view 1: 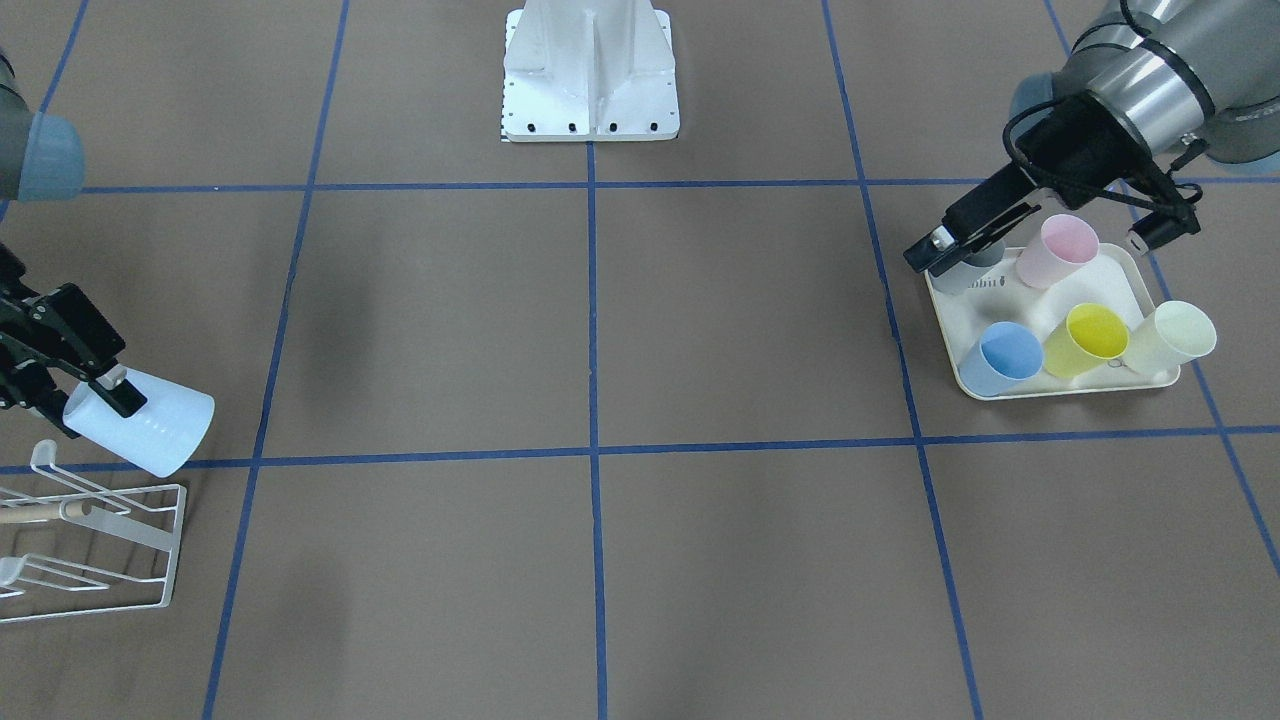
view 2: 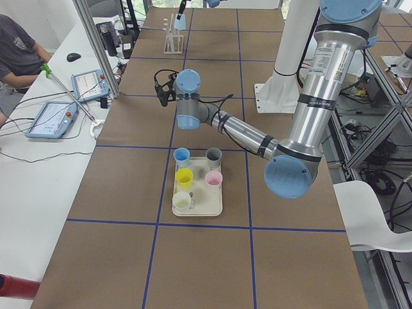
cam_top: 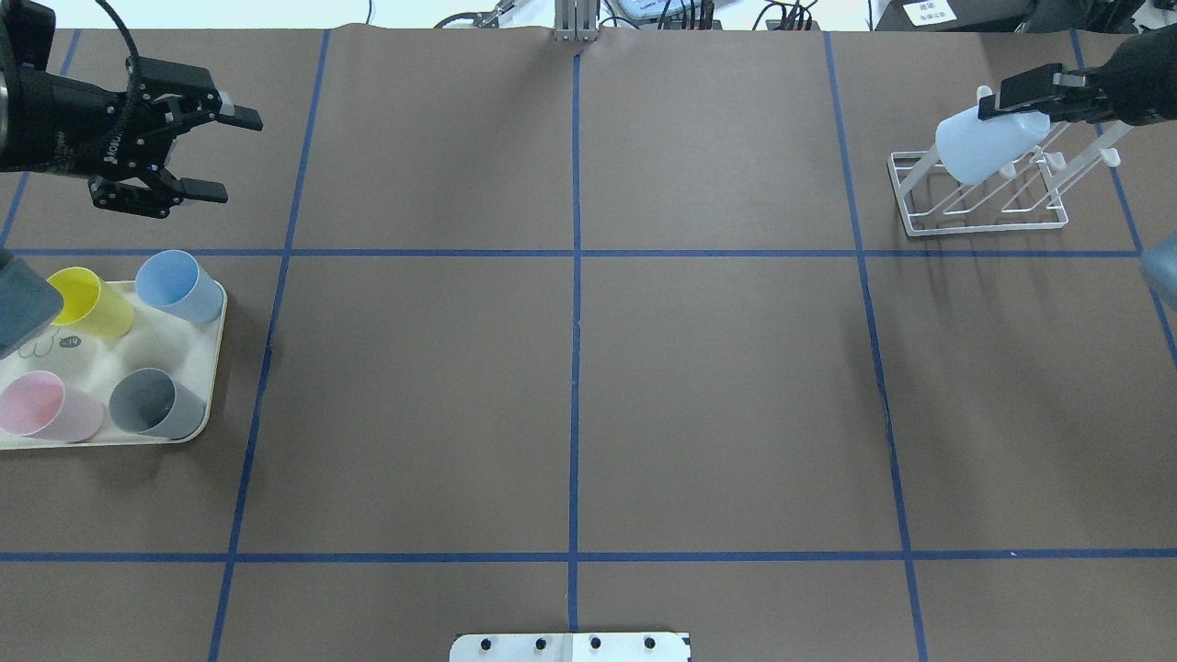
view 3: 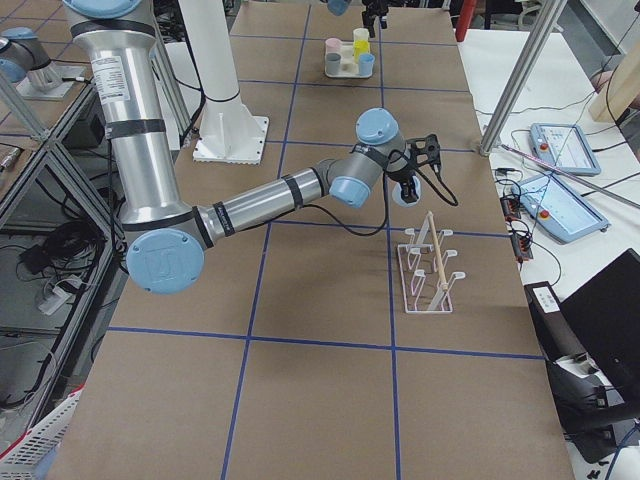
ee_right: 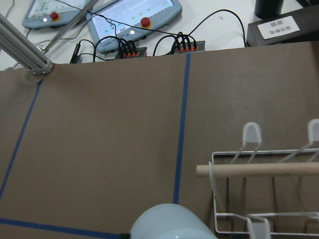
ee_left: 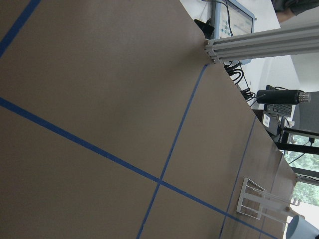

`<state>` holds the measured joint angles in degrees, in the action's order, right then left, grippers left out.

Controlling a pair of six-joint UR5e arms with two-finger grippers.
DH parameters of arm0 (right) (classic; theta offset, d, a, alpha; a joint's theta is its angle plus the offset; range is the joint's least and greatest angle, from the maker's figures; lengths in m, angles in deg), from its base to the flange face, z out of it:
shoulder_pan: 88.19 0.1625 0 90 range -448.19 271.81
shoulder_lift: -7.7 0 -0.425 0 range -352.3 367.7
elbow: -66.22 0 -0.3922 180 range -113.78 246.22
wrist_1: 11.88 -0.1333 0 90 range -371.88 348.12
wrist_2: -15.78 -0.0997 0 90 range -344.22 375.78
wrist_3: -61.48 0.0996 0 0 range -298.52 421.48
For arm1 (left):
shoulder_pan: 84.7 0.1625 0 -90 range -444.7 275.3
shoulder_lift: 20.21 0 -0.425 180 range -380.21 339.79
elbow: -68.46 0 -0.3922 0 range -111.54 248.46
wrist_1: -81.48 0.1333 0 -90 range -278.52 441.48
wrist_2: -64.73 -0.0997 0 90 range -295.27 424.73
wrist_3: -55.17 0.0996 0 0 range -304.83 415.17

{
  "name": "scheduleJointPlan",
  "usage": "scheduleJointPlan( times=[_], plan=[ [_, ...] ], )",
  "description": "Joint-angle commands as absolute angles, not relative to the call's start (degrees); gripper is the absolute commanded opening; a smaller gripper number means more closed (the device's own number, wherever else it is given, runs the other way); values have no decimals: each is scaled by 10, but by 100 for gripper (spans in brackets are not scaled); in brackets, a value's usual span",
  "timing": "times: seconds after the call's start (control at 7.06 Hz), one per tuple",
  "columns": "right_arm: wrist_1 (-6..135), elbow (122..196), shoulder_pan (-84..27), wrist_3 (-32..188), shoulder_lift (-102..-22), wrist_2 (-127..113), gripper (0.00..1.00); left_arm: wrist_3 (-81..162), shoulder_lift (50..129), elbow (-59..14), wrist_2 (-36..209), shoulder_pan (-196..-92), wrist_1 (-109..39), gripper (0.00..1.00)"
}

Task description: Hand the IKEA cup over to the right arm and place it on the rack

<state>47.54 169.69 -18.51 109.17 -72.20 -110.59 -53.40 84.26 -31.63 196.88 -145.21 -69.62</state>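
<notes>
The pale blue IKEA cup (cam_top: 984, 145) hangs tilted on its side in the air above the white wire rack (cam_top: 984, 213). My right gripper (cam_top: 1022, 108) is shut on its narrow end. The front-facing view shows the same cup (view 1: 150, 425), right gripper (view 1: 97, 395) and rack (view 1: 110, 545). In the right wrist view the cup (ee_right: 172, 225) fills the bottom edge beside the rack's wooden dowel (ee_right: 259, 170). My left gripper (cam_top: 204, 153) is open and holds nothing. It hovers beyond the far side of the tray.
A cream tray (cam_top: 210, 368) at the left holds yellow (cam_top: 90, 302), blue (cam_top: 179, 285), pink (cam_top: 46, 406) and grey (cam_top: 154, 405) cups; a pale cream cup (view 1: 1172, 338) shows in the front-facing view. The robot's white base (view 1: 590, 70) stands at mid-table. A person sits past the table's far edge.
</notes>
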Motion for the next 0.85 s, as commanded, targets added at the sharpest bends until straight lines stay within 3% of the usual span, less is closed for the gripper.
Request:
scheduleJointPlan(
  times=[0.0, 0.71],
  plan=[
    [619, 1711, -172, 951, -718, -1107, 22, -530, 841, -316, 1969, -1450, -692, 100],
    [620, 1671, -188, 939, -708, -1062, 23, -530, 839, -317, 1968, -1449, -693, 100]
  ],
)
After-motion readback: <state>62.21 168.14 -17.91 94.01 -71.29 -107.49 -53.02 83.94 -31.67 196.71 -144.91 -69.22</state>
